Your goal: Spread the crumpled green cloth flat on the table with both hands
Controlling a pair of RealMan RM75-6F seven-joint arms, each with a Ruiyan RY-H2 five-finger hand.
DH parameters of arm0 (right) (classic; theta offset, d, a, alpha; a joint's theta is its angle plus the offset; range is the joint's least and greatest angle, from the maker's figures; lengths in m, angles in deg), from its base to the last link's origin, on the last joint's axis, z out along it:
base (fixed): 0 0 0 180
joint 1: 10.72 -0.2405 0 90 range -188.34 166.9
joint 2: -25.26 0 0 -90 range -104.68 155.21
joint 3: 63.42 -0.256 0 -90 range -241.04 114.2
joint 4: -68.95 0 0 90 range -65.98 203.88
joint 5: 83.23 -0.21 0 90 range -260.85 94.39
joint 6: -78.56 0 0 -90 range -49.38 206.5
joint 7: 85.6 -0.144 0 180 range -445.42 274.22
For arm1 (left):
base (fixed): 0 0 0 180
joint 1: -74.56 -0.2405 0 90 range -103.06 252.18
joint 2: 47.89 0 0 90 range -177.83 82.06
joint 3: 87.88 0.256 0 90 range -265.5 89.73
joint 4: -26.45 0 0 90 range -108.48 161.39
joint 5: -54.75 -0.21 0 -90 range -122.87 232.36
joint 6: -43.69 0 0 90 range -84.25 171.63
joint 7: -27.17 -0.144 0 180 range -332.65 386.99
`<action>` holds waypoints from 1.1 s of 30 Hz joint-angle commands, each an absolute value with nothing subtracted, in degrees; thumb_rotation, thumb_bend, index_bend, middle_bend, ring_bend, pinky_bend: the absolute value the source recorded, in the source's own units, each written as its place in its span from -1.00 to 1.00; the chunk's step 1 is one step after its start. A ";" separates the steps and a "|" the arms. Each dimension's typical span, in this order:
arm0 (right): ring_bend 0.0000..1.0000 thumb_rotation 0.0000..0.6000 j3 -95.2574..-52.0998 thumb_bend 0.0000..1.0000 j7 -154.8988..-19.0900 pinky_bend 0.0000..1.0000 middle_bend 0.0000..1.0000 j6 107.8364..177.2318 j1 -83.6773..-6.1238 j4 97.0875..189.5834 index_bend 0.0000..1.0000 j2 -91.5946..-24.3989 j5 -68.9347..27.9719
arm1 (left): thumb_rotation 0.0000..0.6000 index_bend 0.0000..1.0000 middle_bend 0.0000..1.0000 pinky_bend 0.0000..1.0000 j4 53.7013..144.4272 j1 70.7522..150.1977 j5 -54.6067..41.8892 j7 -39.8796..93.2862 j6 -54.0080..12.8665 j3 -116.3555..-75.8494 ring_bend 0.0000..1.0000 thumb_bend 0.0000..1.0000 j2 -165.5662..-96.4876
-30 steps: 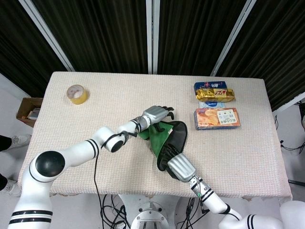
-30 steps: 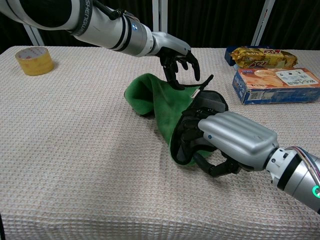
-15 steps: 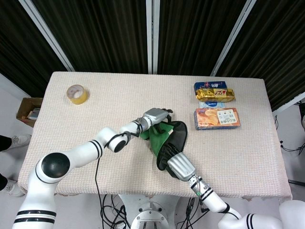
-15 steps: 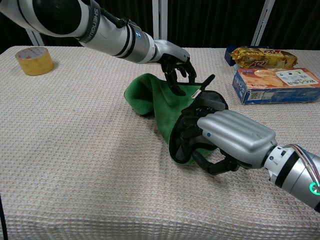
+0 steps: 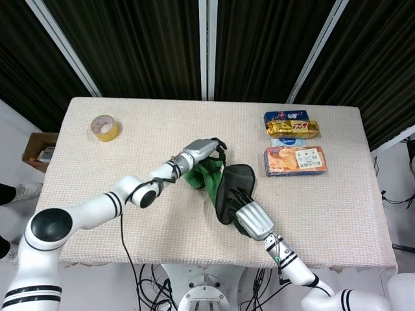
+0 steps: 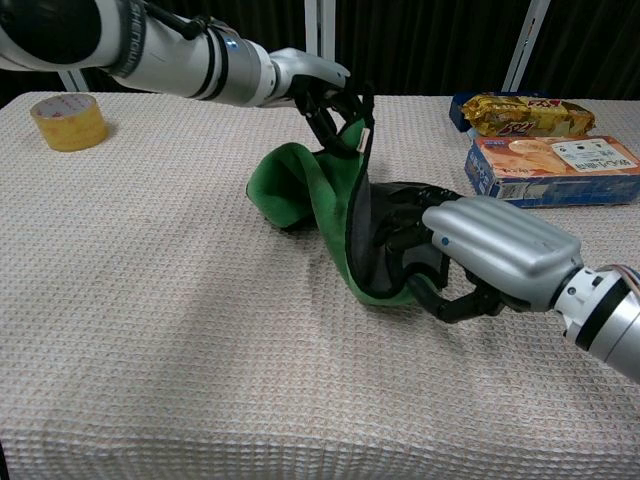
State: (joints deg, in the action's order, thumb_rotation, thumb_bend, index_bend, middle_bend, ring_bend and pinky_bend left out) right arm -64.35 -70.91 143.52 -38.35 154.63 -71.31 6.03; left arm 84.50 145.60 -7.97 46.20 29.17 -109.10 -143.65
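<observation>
The green cloth (image 6: pixel 300 190) with a dark underside lies bunched in the middle of the table (image 6: pixel 150 300). My left hand (image 6: pixel 322 88) pinches one corner of it and holds that corner raised above the table, so the cloth hangs in a fold. My right hand (image 6: pixel 495 255) grips the cloth's near right edge, fingers curled into the dark side low on the table. From the head view the cloth (image 5: pixel 209 175) stretches between the left hand (image 5: pixel 203 149) and the right hand (image 5: pixel 251 219).
A yellow tape roll (image 6: pixel 67 122) sits at the far left. A yellow snack pack (image 6: pixel 520 115) and an orange-and-blue box (image 6: pixel 555 168) lie at the back right, close to the right hand. A cardboard box (image 5: pixel 39 148) stands on the floor beyond the left edge.
The left hand closed on a cloth corner and lifted it up and leftward. The right hand, still gripping the cloth, shifted slightly to the right, pulling the fold longer.
</observation>
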 commanded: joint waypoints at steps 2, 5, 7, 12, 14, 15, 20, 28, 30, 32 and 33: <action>-1.00 1.00 -67.09 0.04 -72.23 -1.00 -0.53 144.49 -39.56 156.12 0.40 -69.38 6.12 | 1.00 0.23 -0.65 -0.75 92.39 139.06 -8.59 48.81 22.01 -110.51 -0.89 -0.24 -137.20; -1.00 1.00 -69.65 0.04 -72.70 -1.00 -0.53 144.46 -41.01 157.39 0.39 -68.24 5.82 | 1.00 0.22 -0.65 -0.75 96.29 135.71 -8.56 50.47 18.82 -110.78 -0.89 -0.24 -134.04; -1.00 1.00 -71.62 0.05 -72.90 -1.00 -0.53 143.86 -42.24 158.04 0.39 -67.55 5.04 | 1.00 0.22 -0.65 -0.75 98.55 133.55 -8.44 51.71 16.92 -110.94 -0.89 -0.24 -132.02; -1.00 1.00 -76.40 0.07 -73.16 -1.00 -0.53 142.45 -45.16 158.17 0.39 -67.11 2.15 | 1.00 0.22 -0.65 -0.75 101.90 129.37 -8.05 54.39 13.18 -111.01 -0.89 -0.24 -128.90; -1.00 1.00 -78.07 0.07 -73.00 -1.00 -0.53 141.98 -46.45 157.76 0.39 -67.41 1.08 | 1.00 0.22 -0.65 -0.75 102.52 128.12 -7.69 55.35 11.83 -111.10 -0.89 -0.24 -128.27; -1.00 1.00 -78.76 0.07 -72.86 -1.00 -0.52 141.77 -47.00 157.47 0.39 -67.60 0.56 | 1.00 0.22 -0.65 -0.75 102.73 127.74 -7.49 55.76 11.50 -111.16 -0.89 -0.24 -128.04; -1.00 1.00 -82.22 0.07 -72.83 -1.00 -0.52 140.83 -49.79 155.58 0.39 -68.83 -2.72 | 1.00 0.21 -0.65 -0.75 103.70 126.00 -5.59 59.67 10.33 -112.95 -0.89 -0.24 -126.76; -1.00 1.00 -88.49 0.07 -73.91 -1.00 -0.51 141.80 -55.04 151.89 0.40 -70.37 -5.15 | 1.00 0.20 -0.65 -0.75 101.86 125.21 -3.51 62.08 8.12 -115.86 -0.89 -0.24 -125.12; -1.00 1.00 -89.40 0.07 -73.33 -1.00 -0.51 142.32 -55.88 151.24 0.40 -70.43 -5.61 | 1.00 0.20 -0.65 -0.75 101.30 125.16 -3.52 61.48 7.13 -116.06 -0.89 -0.24 -124.85; -1.00 1.00 -89.91 0.07 -73.11 -1.00 -0.50 143.13 -56.34 150.57 0.40 -70.40 -6.01 | 1.00 0.20 -0.65 -0.75 101.16 124.66 -3.95 61.09 4.87 -116.22 -0.89 -0.24 -125.06; -1.00 1.00 -89.92 0.07 -73.31 -1.00 -0.50 143.59 -56.36 150.33 0.40 -70.42 -6.06 | 1.00 0.20 -0.65 -0.75 101.30 124.31 -4.35 61.15 3.86 -116.18 -0.89 -0.24 -125.23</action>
State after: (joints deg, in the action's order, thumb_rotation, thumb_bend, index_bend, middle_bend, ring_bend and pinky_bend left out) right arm -89.73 -73.25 143.04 -56.19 150.70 -70.35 -5.83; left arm 101.37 124.88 -3.83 61.38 5.59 -116.03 -125.08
